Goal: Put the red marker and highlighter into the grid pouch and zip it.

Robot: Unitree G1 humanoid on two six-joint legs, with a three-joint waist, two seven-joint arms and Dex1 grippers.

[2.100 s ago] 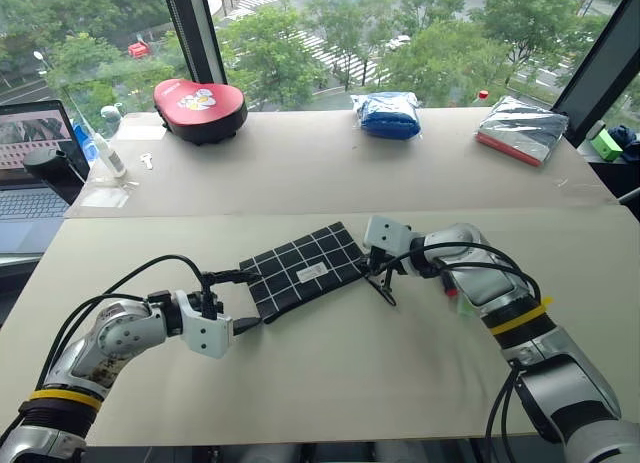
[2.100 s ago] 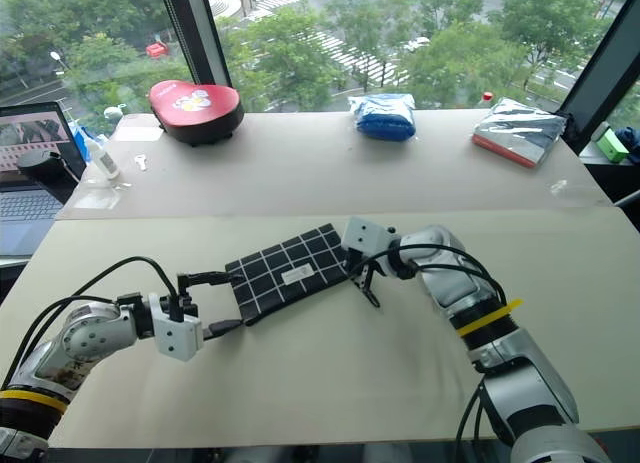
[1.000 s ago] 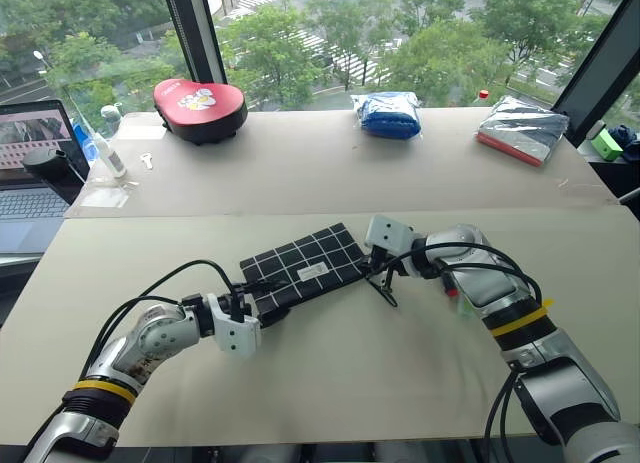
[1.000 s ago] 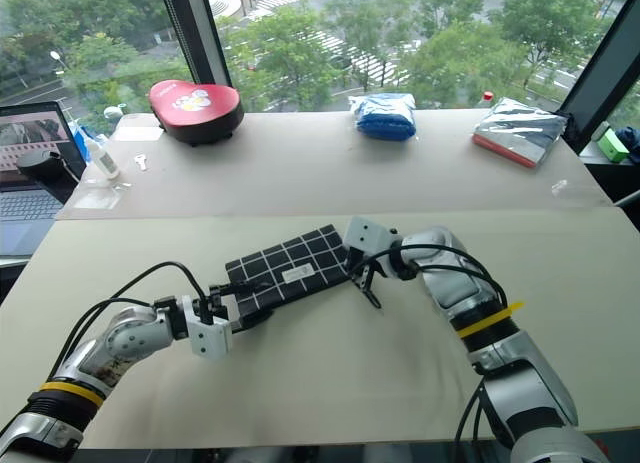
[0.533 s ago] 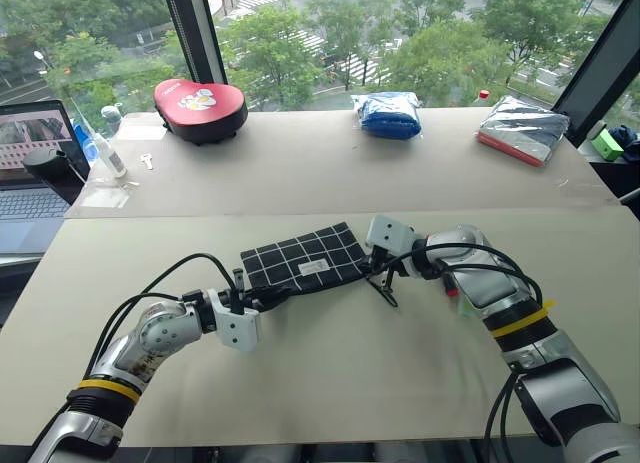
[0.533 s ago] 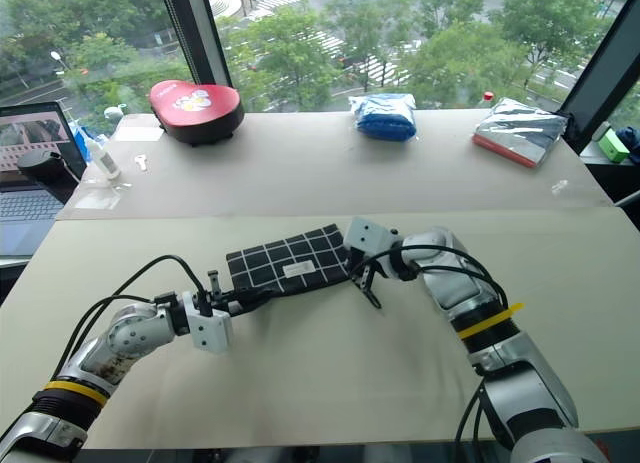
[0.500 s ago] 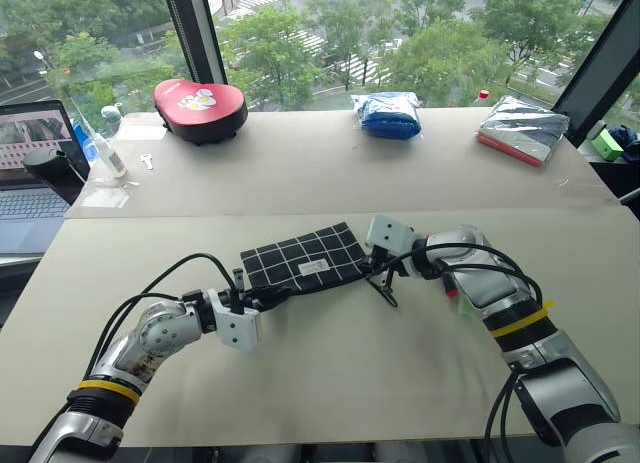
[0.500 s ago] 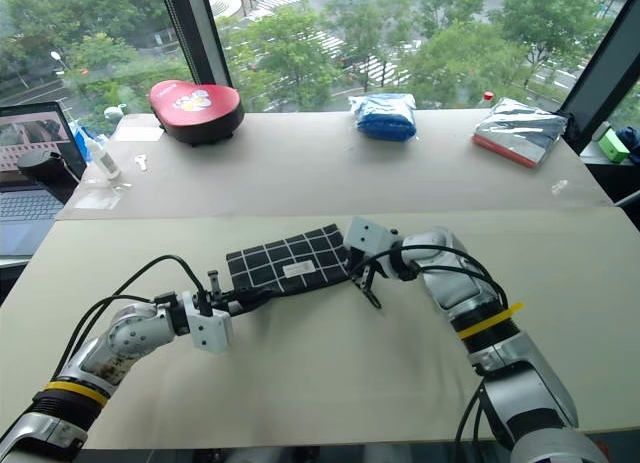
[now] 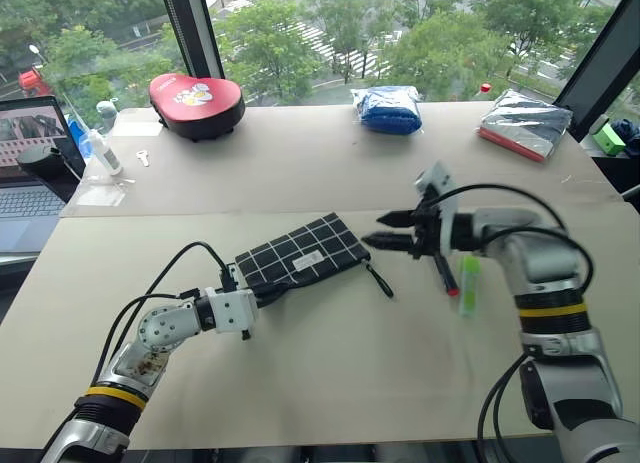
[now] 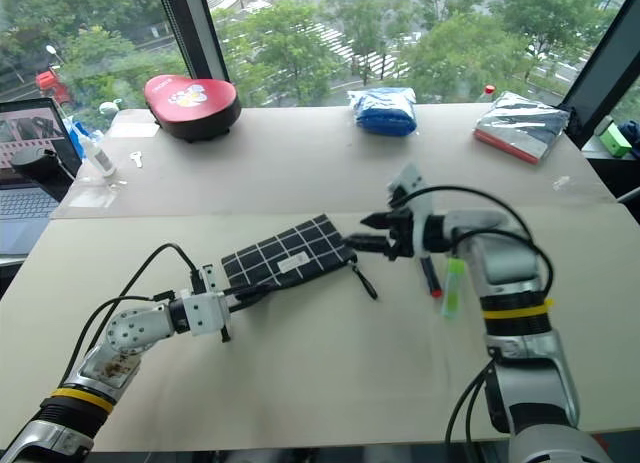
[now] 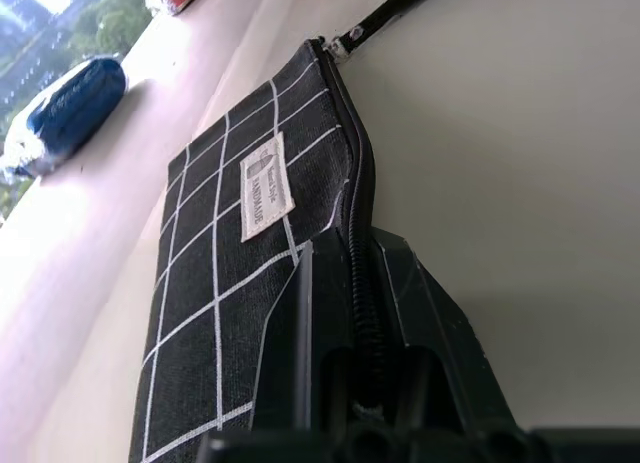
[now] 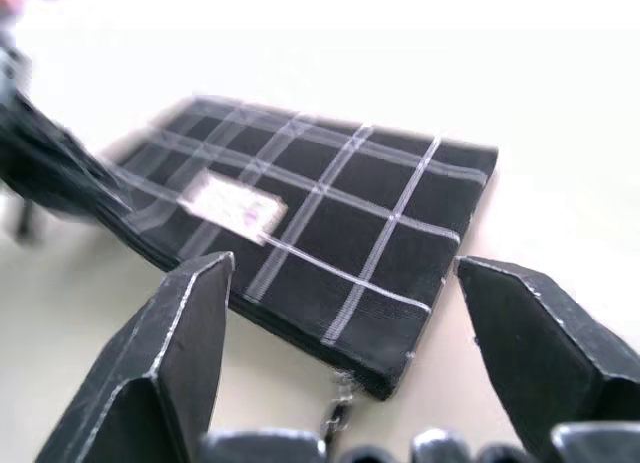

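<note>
Your left pincer [image 9: 268,295] is clamped on the near, left end of the grid pouch [image 9: 300,262], its two black fingers [image 11: 425,313] pressed together with the zippered edge caught between them, as your left wrist view shows. The pouch lies on the pale counter [image 9: 330,383] with that gripped end slightly raised, its white label [image 9: 307,260] facing up and its black pull cord [image 9: 379,279] trailing off the near right corner onto the counter. Your right pincer [image 9: 383,230] hangs above the counter just to the right of the pouch, pointing toward it, with its fingers [image 12: 180,353] spread wide apart and nothing between them; in your right wrist view the pouch sits beyond the open gap. The red marker [image 9: 445,273] and the highlighter [image 9: 467,283] both lie on the counter outside the pouch, side by side and nearly parallel, below your right forearm, the marker on the side nearer the pouch. Whether the zipper is fully drawn you cannot tell from these views. Along the far part of the counter sit a red heart-shaped case [image 9: 197,91], a blue bundle [image 9: 390,108] and a silver packet [image 9: 525,125], all well apart from the pouch, and a laptop [image 9: 35,173] stands off the left edge.
</note>
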